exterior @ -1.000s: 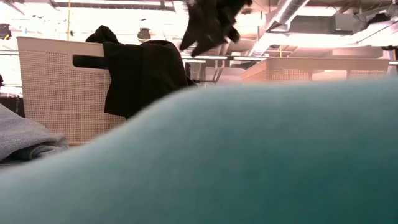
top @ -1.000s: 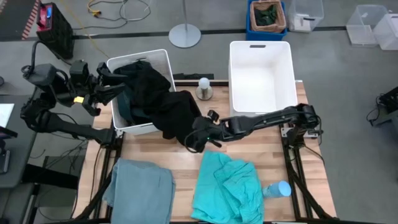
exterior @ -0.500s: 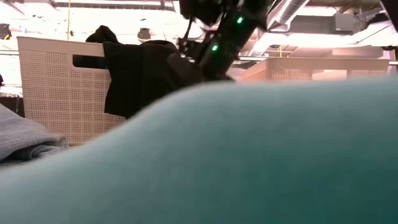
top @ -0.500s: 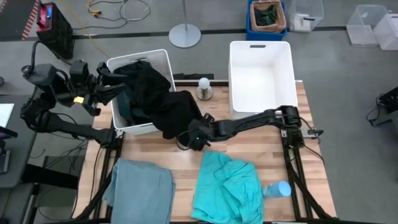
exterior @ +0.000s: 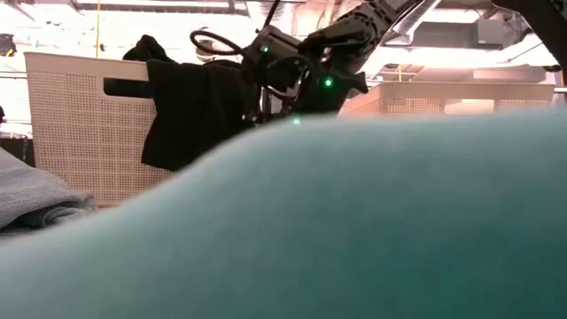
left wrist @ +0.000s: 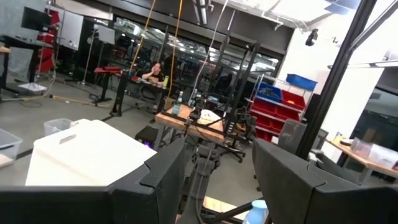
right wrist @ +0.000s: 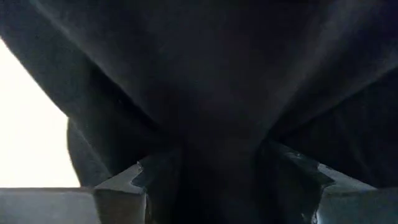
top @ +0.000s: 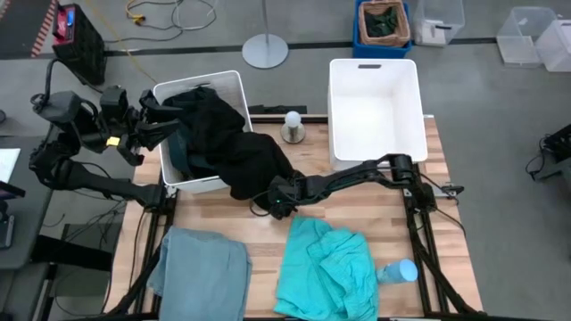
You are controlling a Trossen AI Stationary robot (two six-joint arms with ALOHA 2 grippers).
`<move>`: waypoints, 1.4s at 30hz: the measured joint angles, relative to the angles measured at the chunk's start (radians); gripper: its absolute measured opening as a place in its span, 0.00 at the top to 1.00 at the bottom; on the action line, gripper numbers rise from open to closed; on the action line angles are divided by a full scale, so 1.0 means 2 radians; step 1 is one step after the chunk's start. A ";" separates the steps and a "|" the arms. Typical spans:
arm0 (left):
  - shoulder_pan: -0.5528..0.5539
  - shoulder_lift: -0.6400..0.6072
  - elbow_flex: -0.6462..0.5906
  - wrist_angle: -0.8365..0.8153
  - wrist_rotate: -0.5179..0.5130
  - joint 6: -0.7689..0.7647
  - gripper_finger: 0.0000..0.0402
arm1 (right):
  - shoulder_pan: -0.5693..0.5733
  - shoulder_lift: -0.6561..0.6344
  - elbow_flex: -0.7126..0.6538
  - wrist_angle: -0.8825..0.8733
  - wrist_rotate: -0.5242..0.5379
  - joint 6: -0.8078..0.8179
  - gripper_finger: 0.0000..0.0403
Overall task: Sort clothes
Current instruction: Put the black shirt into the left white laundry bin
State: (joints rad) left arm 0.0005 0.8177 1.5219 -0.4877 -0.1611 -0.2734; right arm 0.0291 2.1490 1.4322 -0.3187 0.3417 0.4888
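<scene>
right gripper (top: 278, 198) at black garment (top: 234, 147) hem | left bin (top: 234, 85)

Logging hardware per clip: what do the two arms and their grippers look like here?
Both arms are dark, jointed and slim. The left arm carries a small yellow marking near its wrist, and its fingers are broad, matte black and angular. The right arm has a looping black cable and small green lights near the right gripper. No sleeves or covers show.
</scene>
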 joint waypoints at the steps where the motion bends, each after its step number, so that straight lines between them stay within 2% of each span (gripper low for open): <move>1: 0.000 0.000 0.000 0.000 0.000 0.000 0.55 | 0.000 0.002 0.000 0.000 -0.003 0.005 0.41; 7: 0.000 0.000 0.000 0.000 -0.001 0.000 0.55 | -0.003 0.012 0.001 0.011 -0.017 0.017 0.55; 15: 0.000 0.000 0.000 0.000 -0.002 0.000 0.55 | -0.002 0.012 0.001 0.016 -0.035 0.014 0.92; 17: 0.000 0.000 0.000 0.000 -0.002 0.000 0.55 | -0.001 0.008 0.000 0.017 -0.040 0.006 0.97; 24: 0.000 0.000 0.000 0.000 -0.002 0.000 0.55 | 0.000 -0.026 -0.002 0.024 -0.049 -0.035 0.99; 35: 0.000 0.000 0.000 0.000 -0.002 0.007 0.55 | 0.004 -0.152 -0.002 0.039 -0.013 -0.108 1.00; 42: 0.000 0.000 0.000 0.000 -0.002 0.009 0.55 | -0.001 -0.229 -0.001 0.101 -0.010 -0.152 1.00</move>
State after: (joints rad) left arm 0.0005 0.8177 1.5219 -0.4885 -0.1658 -0.2554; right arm 0.0265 1.6913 1.4293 -0.1176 0.3210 0.1853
